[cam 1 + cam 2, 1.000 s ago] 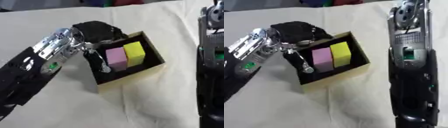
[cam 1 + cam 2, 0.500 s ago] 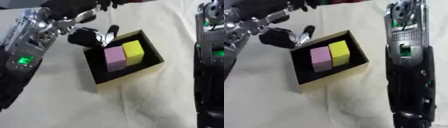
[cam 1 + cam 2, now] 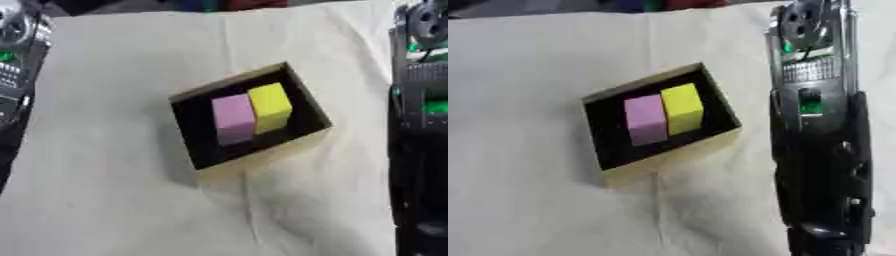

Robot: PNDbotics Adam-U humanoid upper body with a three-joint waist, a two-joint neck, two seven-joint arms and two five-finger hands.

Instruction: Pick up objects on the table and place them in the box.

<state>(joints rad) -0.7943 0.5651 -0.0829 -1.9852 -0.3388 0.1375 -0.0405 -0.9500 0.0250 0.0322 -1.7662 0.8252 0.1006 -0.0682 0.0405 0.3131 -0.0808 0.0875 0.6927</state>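
One box (image 3: pixel 308 100), black inside with tan walls, holds two blocks side by side, touching: one pink block (image 3: pixel 232 117), one yellow block (image 3: pixel 269 104). Neither hand's fingers show.

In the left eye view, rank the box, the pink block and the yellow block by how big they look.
1. The box, clearly largest; it holds both blocks.
2 and 3. The pink block and the yellow block stand side by side and look about alike in size, so I won't rank them.
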